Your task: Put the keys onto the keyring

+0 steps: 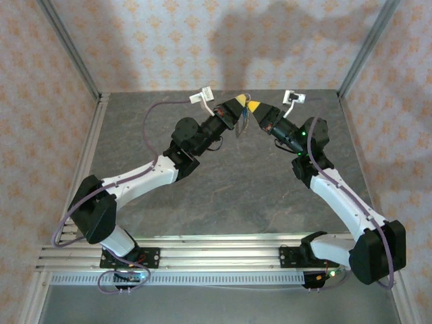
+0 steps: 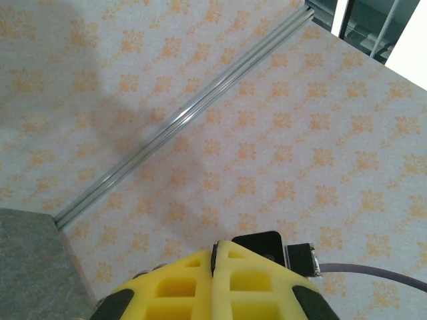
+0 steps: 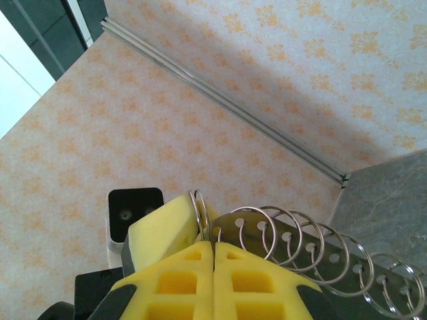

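**A:** Keyring (image 3: 327, 263) first: where does it sit?

**B:** Up in the air at the far middle of the table (image 1: 223, 196), where the two grippers meet. From above it shows as a thin grey strand (image 1: 239, 127) hanging just below their yellow tips.

**A:** And the arms, starting from the near side?

**B:** Both bases sit on the rail (image 1: 216, 253) at the near edge. Each white link slants outward to a dark elbow, and each forearm then angles toward the centre. Together the arms form a peak.

**A:** The left gripper (image 1: 236, 102)?

**B:** In its wrist view (image 2: 215, 250) the two yellow fingers are pressed together along one seam. What lies between them, if anything, cannot be told.

**A:** The right gripper (image 1: 255, 106)?

**B:** Its fingers (image 3: 213, 248) are also together, tip to tip. The keyring is a grey metal strip carrying a row of wire rings. It comes out from just past those tips, apparently pinched there, and slants away to the right. One ring stands against the left gripper's yellow finger (image 3: 160, 230).

**A:** Beyond them?

**B:** The patterned wall (image 1: 202, 40), with both arms' shadows on it.
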Tool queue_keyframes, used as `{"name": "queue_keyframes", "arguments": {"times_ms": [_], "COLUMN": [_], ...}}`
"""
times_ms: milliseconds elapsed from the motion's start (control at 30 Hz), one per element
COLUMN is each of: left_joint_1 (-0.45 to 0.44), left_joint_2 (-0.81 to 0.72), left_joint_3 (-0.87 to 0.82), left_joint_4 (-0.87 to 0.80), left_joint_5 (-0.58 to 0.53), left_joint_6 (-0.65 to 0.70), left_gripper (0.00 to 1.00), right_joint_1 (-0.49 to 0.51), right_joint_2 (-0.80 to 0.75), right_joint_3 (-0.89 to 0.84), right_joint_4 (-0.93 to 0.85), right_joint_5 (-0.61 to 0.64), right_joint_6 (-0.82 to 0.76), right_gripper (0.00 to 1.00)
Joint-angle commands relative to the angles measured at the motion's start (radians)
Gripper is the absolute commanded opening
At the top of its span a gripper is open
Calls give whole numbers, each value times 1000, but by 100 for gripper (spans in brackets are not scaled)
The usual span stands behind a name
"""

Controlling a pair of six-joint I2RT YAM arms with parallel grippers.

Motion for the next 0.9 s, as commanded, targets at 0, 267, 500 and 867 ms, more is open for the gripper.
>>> {"name": "queue_keyframes", "arguments": {"times_ms": [0, 267, 500, 867], "left_joint_1": [-2, -3, -4, -4], "left_joint_2": [3, 8, 14, 19], "left_joint_3": [14, 9, 10, 19], "left_joint_4": [88, 86, 79, 37], "left_joint_5": [-23, -19, -22, -26], "left_joint_6": [-11, -17, -21, -45], "left_gripper": [0, 0, 0, 0], "right_joint_1": [25, 58, 61, 61], "right_joint_2": [9, 51, 63, 40], "right_joint_3": [-15, 12, 17, 25], "right_joint_4": [39, 51, 52, -19], "right_joint_5": [-19, -23, -30, -11], "right_joint_6": [1, 2, 4, -27], "right_gripper": [0, 0, 0, 0]}}
